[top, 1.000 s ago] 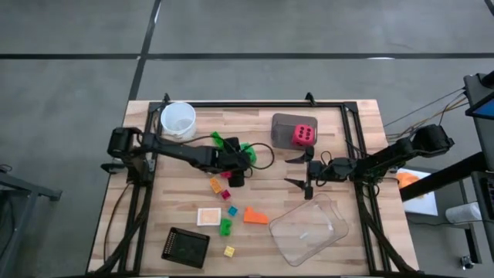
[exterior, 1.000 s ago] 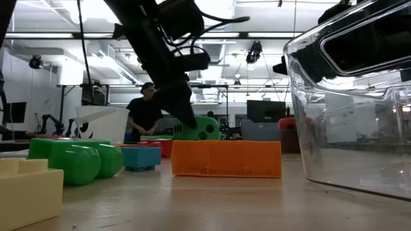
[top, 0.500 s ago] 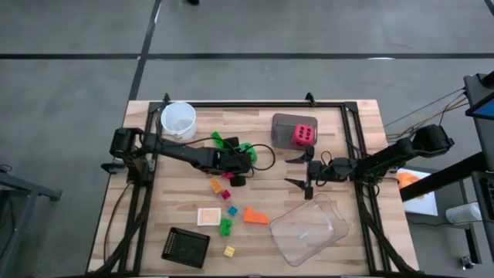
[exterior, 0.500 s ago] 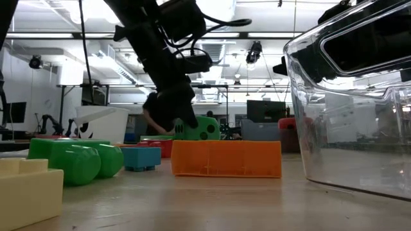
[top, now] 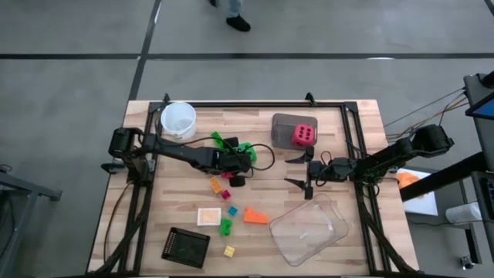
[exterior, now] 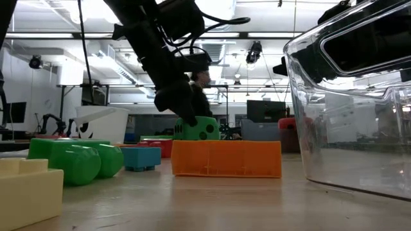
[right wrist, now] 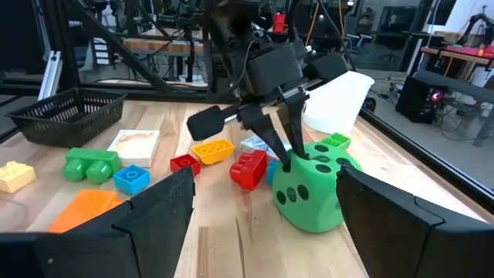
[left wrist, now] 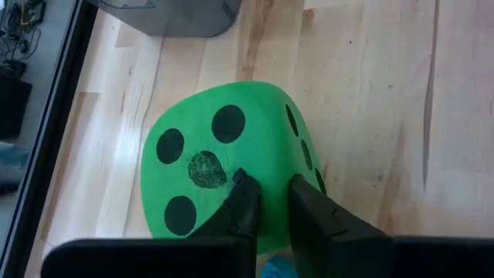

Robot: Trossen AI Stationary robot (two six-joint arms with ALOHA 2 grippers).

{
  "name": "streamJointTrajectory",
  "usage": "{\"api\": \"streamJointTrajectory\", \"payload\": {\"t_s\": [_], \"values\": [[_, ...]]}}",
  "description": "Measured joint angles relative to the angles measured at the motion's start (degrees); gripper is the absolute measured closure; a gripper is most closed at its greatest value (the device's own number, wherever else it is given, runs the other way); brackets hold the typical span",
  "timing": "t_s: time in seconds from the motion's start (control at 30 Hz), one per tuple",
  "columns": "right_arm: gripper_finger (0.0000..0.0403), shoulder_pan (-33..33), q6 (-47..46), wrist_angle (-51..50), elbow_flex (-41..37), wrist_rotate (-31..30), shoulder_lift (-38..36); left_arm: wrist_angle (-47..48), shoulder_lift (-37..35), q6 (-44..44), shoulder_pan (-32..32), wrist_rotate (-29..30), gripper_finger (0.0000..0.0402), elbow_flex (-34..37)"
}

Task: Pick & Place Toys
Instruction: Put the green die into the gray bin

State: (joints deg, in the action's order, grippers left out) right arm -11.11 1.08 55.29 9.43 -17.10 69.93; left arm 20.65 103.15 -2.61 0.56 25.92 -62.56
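Bench is seen straight down from overhead, level from bench-top height; green die is shared by both wrist views.

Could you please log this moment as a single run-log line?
left gripper: fingertips nearly together on top of large green dotted die, on wooden table | right gripper: open, waiting beside clear plastic tray

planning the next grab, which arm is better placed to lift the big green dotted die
Left. The left gripper is already down on the big green dotted die, its narrowly parted fingers touching its top face. The right gripper waits open near the table's right side, apart from the die, beside the clear plastic tray.
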Motion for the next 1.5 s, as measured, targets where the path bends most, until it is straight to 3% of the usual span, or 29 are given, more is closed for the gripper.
{"api": "streamJointTrajectory", "payload": {"t_s": [0.17, 0.33, 0.6, 0.7, 0.87, 1.13, 1.3, 1.5], "values": [[0.0094, 0.00, -0.01, -0.01, -0.07, 0.00, 0.00, 0.96, -4.11, -0.22, -0.07, -0.40, 0.0396, 0.64], [0.0094, 0.00, 0.00, -0.02, -0.11, 0.00, 0.00, -4.92, -9.51, -0.67, -0.37, -2.60, 0.0397, 4.26], [0.0094, -0.01, 0.00, 0.50, -0.13, 0.50, 0.02, -40.01, -18.00, -3.20, -3.32, -16.22, 0.0397, 22.13], [0.0094, 0.00, 0.00, 0.76, -0.13, 0.61, 0.02, -47.23, -19.73, -2.28, -5.29, -17.99, 0.0398, 26.26], [0.0094, 0.00, 0.02, 1.46, -0.15, 0.63, 0.04, -44.52, -20.61, -1.69, -7.21, -18.32, 0.0399, 27.18], [0.0094, 0.00, 0.39, 1.74, -0.15, 0.66, 0.04, -34.24, -19.49, -5.10, -7.56, -20.14, 0.0397, 21.77], [0.0094, 0.00, 0.40, 1.70, -0.15, 0.66, 0.04, -26.80, -19.55, -7.94, -7.63, -19.96, 0.0332, 17.65], [0.0094, 0.00, 0.42, 1.68, -0.15, 0.66, 0.02, -24.88, -18.01, -12.89, -7.63, -19.04, 0.0187, 14.92]]}}
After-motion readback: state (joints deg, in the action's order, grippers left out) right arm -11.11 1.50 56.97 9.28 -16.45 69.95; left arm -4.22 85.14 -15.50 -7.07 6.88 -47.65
